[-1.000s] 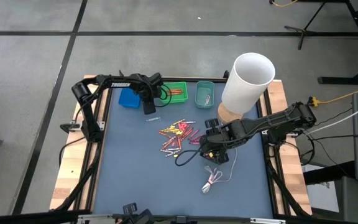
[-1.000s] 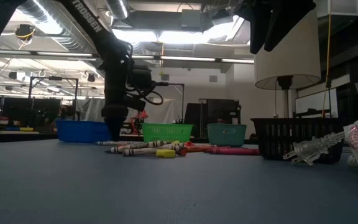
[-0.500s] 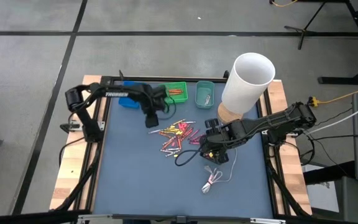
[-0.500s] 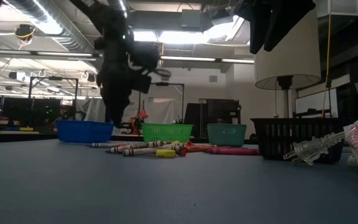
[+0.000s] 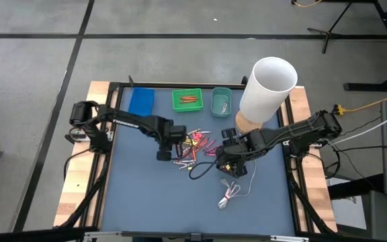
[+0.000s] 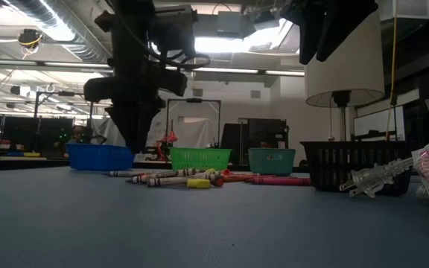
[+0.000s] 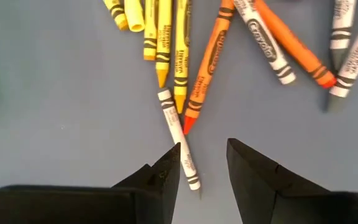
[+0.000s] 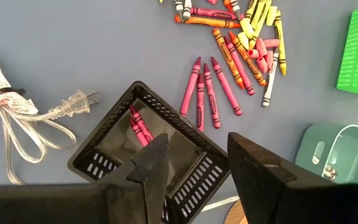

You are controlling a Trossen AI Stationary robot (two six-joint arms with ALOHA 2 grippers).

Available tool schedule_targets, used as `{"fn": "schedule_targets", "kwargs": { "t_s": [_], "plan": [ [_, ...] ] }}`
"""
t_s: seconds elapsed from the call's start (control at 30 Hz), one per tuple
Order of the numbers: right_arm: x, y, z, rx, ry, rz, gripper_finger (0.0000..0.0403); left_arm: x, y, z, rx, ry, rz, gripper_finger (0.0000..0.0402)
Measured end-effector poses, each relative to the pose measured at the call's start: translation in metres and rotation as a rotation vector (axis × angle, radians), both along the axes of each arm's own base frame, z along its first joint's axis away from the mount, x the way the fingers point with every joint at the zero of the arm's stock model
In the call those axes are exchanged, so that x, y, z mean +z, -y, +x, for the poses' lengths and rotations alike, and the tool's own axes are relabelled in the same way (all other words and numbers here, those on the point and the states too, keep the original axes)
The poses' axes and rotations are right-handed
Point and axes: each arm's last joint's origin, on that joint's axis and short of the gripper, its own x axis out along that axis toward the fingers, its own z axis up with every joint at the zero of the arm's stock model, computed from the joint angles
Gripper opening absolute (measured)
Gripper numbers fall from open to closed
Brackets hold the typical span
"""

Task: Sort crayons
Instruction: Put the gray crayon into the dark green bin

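Just ahead of the open left gripper [image 7: 202,163] lie one white crayon [image 7: 178,139], about four yellow crayons [image 7: 161,37] and two orange crayons [image 7: 207,61], while under the right gripper [image 8: 195,163] one black basket [image 8: 107,151] holds two pink crayons [image 8: 138,126], four more pink ones beyond it.

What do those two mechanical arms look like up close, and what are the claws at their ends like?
Both arms are dark, slim and jointed, with black cables along them. The left arm has white lettering on one link. The left claw and right claw each end in two black, wedge-shaped fingers.
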Motion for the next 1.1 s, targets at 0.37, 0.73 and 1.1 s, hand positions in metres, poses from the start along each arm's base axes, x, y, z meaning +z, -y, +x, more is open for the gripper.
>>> {"fn": "schedule_targets", "kwargs": {
  "t_s": [0.37, 0.73, 1.1],
  "plan": [
    [0.0, -0.001, 0.0, 0.007, -0.007, 0.023, 0.0163, -0.028, -0.012, -0.016, 0.09, -0.021, -0.015, 0.0116],
    [0.0, -0.001, 0.0, 0.007, -0.004, 0.023, 0.0163, -0.049, -0.022, -0.029, 0.143, -0.002, -0.089, 0.0116],
    [0.0, -0.001, 0.0, 0.007, -0.002, 0.024, 0.0163, -0.05, -0.022, -0.029, 0.143, -0.002, -0.092, 0.0083]
  ]
}}
